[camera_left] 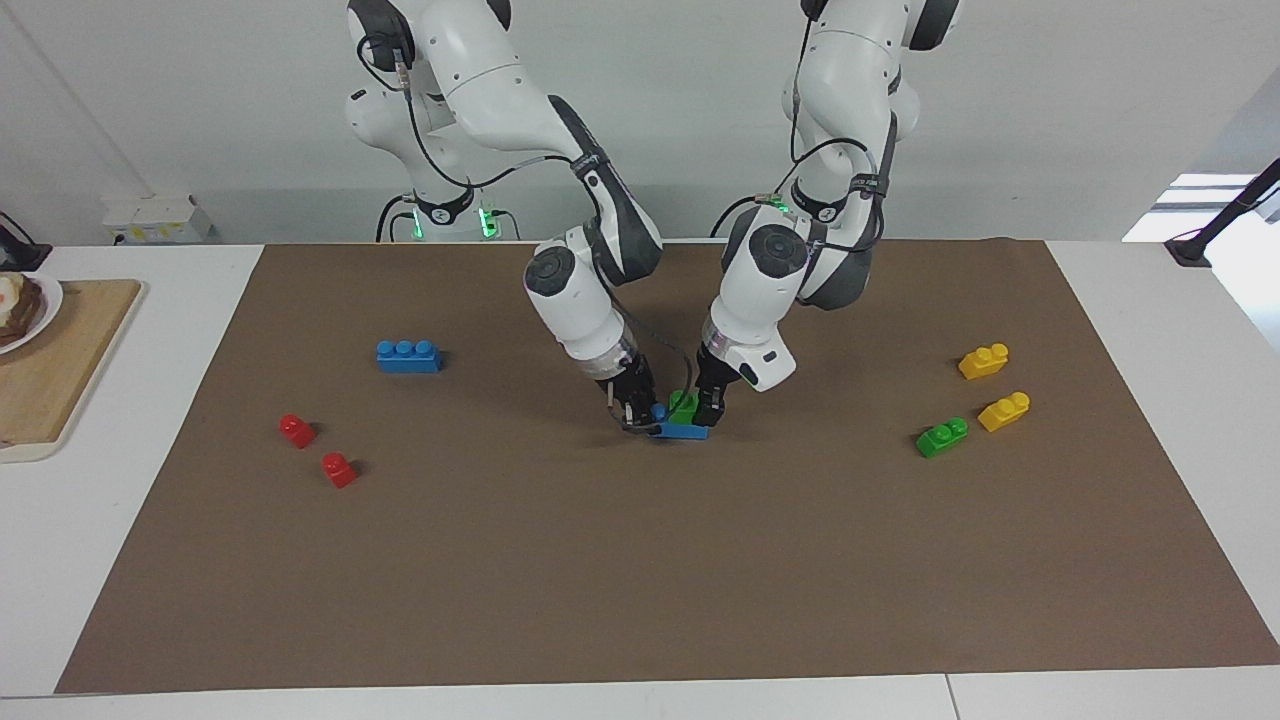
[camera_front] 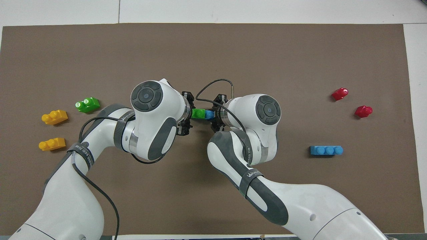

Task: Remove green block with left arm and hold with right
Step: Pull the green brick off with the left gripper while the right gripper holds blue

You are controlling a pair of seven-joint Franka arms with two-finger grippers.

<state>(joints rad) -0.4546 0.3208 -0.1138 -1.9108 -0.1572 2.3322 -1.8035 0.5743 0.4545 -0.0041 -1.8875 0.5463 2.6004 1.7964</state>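
So the small chunky green plastic block (camera_left: 684, 405) is sitting on top of a blue plastic three-stud brick (camera_left: 680, 430) mid-mat, studs not pulled apart yet as far as I can judge. Left gripper (camera_left: 708, 408) is down at the green block, still closing on it. Right gripper (camera_left: 640, 410) is down at the blue brick's other end, seemingly pinching it to hold it steady. Only the right grip looks set, so what's left is the clamping and the actual pull-off by the left arm.
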